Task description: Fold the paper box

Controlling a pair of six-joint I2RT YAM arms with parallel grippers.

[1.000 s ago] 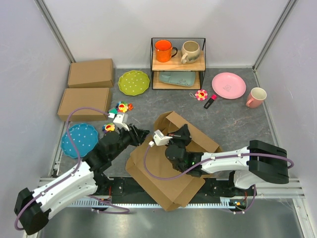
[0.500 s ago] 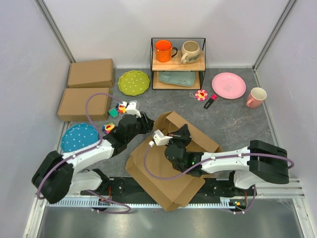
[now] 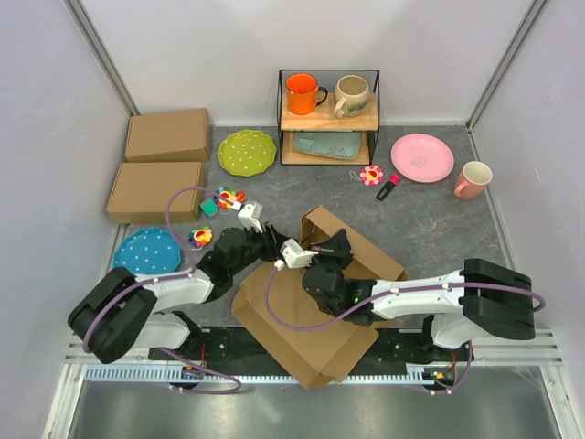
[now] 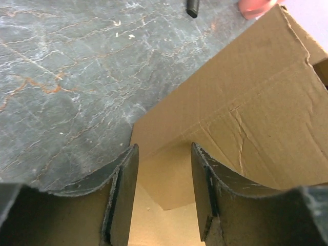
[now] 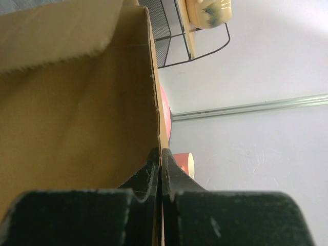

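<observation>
A grey table (image 3: 430, 229) with a stone-like, veined top is seen, closed in by plain pale walls. The paper box (image 3: 311, 320) is found in the near middle of the table, just in front of the two arms. It is made of brown ridged cardboard. Most of it lies as a flat sheet with straight edges, and a thin wall with folded corners is stood up at its far end.

The right gripper (image 3: 334, 249) is pressed tight on the top edge of that raised wall, so the thin cardboard is pinched between its dark fingers (image 5: 171, 171). The left gripper (image 3: 267, 245) is held at the left corner of the raised part. Its two curved black fingers (image 4: 125, 184) are parted about halfway, and nothing is gripped between them. A creased cardboard flap is seen just beyond them.

Two closed brown boxes (image 3: 167, 134) are set at the far left. A round green dotted plate (image 3: 247, 151) is placed beside them, and a blue dotted plate (image 3: 146, 256) is nearer. A black wire shelf (image 3: 329, 114) with wooden boards is stood at the back, with a shiny orange mug (image 3: 302, 92) on it. A smooth pink plate (image 3: 421, 157) is laid to its right.
</observation>
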